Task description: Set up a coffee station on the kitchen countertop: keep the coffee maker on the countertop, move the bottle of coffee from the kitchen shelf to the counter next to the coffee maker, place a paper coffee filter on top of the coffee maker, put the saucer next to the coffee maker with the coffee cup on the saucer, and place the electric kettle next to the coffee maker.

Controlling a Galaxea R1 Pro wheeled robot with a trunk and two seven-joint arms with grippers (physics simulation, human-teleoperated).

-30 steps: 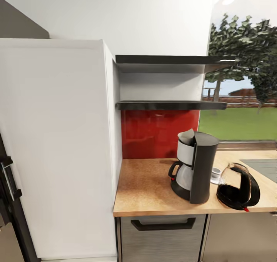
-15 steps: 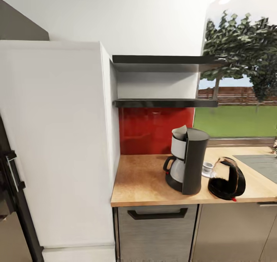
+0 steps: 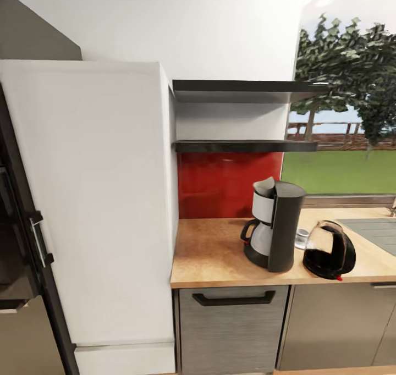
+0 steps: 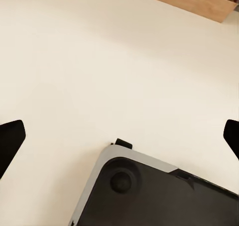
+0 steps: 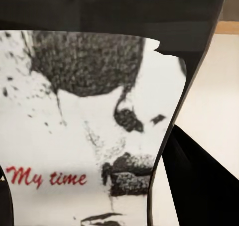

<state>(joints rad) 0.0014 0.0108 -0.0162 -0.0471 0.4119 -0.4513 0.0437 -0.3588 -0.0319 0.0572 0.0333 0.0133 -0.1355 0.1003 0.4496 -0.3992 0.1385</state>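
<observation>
The coffee maker [image 3: 278, 226] stands on the countertop [image 3: 212, 254] with the paper coffee filter [image 3: 265, 187] in its top. The electric kettle [image 3: 329, 251] sits just right of it. Between and behind them shows the coffee cup [image 3: 302, 236] on the saucer [image 3: 298, 246], both partly hidden. Seen very close in the right wrist view, the bottle of coffee [image 5: 94, 111] shows a white label with dark marks and red "My time", and my right gripper [image 5: 99, 201] is shut on it. My left gripper [image 4: 121, 139] hangs open over the pale floor.
Two dark wall shelves [image 3: 245, 145] hang over a red backsplash [image 3: 220, 182]. A tall white cabinet [image 3: 93, 199] stands left of the counter, with a dark appliance [image 3: 22, 243] beyond it. A window [image 3: 346, 105] is at right. My dark base [image 4: 149, 196] is below the left gripper.
The whole head view has shifted, so the camera moved: the counter and its things now sit a little further right and the dark appliance at left shows more. The things themselves have not moved.
</observation>
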